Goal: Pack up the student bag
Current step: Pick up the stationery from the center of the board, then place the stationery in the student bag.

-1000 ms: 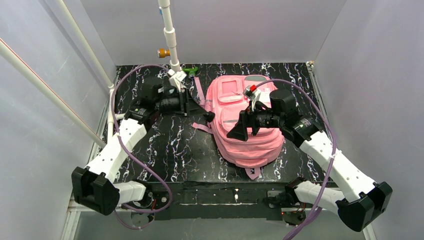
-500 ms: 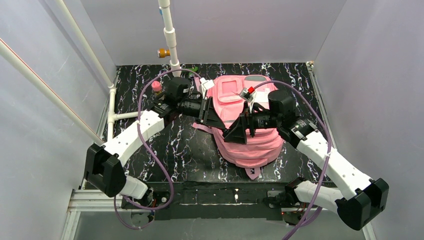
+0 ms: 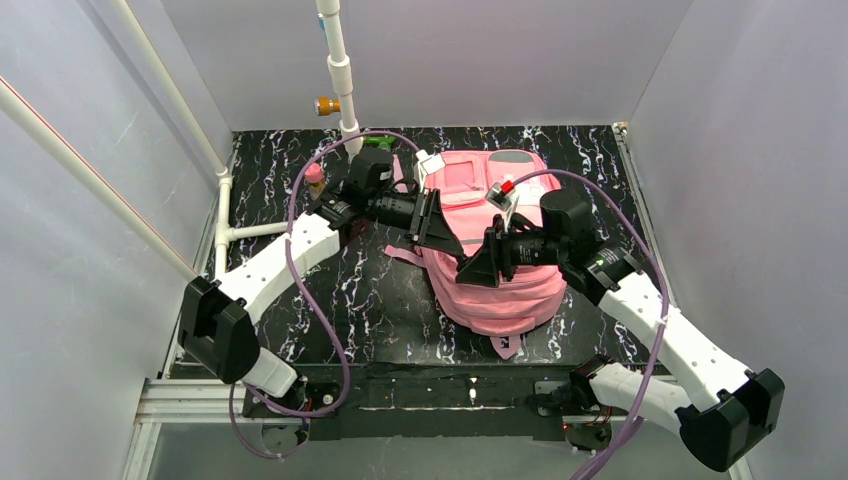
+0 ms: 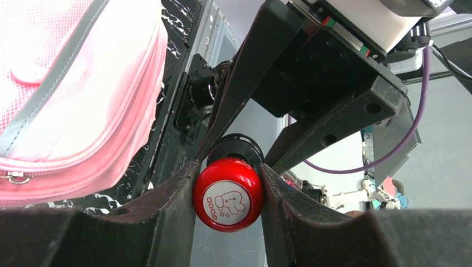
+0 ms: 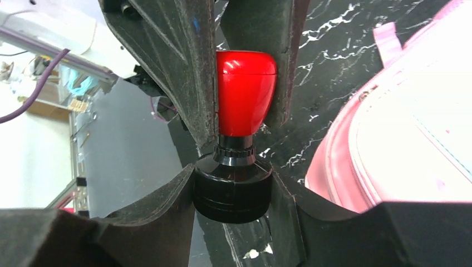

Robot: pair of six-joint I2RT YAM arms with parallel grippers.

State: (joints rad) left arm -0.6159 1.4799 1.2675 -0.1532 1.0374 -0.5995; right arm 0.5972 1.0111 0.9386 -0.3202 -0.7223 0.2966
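Top view: the student bag (image 3: 500,290) lies flat on the black marbled table (image 3: 330,290), just right of the frame's centre, with one strap end toward the lower edge. Both arms reach in over the bag and meet above its left half. The left gripper (image 3: 443,228) and right gripper (image 3: 478,262) face each other tip to tip, with one stamp (image 4: 228,193) between them.

Left wrist view: the left fingers (image 4: 167,222) are clenched on the stamp's red cap (image 5: 245,92), one pad touching each side. The cap's end face carries a white disc with a cartoon elephant and the letters "GOOD". The right gripper's fingers run off to the upper right behind it. The bag fills the upper left of this view.

Right wrist view: the right fingers (image 5: 161,211) are clenched on the stamp's black body (image 5: 232,189) at lower centre. The red cap sits above it in the frame, pinched by the left gripper's fingers. We note that both claws grasp the same stamp, one at each end. The bag shows along the right side, with the table beside it.

Elsewhere in the top view: a small pink-topped object (image 3: 314,173) stands at the table's upper left, near the white pipe frame (image 3: 340,70). An orange knob (image 3: 324,104) sits on the pipe. We cannot identify the green item (image 3: 378,143) at the far edge.
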